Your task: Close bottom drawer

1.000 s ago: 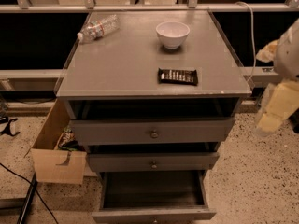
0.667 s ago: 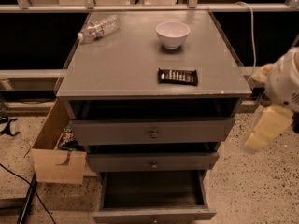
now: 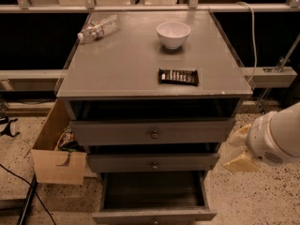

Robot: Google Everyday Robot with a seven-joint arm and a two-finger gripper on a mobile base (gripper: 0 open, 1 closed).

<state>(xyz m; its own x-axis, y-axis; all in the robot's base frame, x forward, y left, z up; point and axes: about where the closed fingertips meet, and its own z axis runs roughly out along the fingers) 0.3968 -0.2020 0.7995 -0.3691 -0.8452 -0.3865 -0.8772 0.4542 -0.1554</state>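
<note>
The grey cabinet has three drawers. The bottom drawer is pulled far out, its dark inside showing, its slim front at the lower edge of the camera view with the knob cut off. The middle drawer and the top drawer stand a little way out. My gripper, cream-coloured on a white arm, is to the right of the cabinet, down at the floor, right of the bottom drawer.
On the cabinet top lie a plastic bottle, a white bowl and a dark snack bar. An open cardboard box stands against the cabinet's left side. A black cable runs over the speckled floor.
My arm and gripper have moved down and to the left, closer to the cabinet's right side. The drawers have not moved.
</note>
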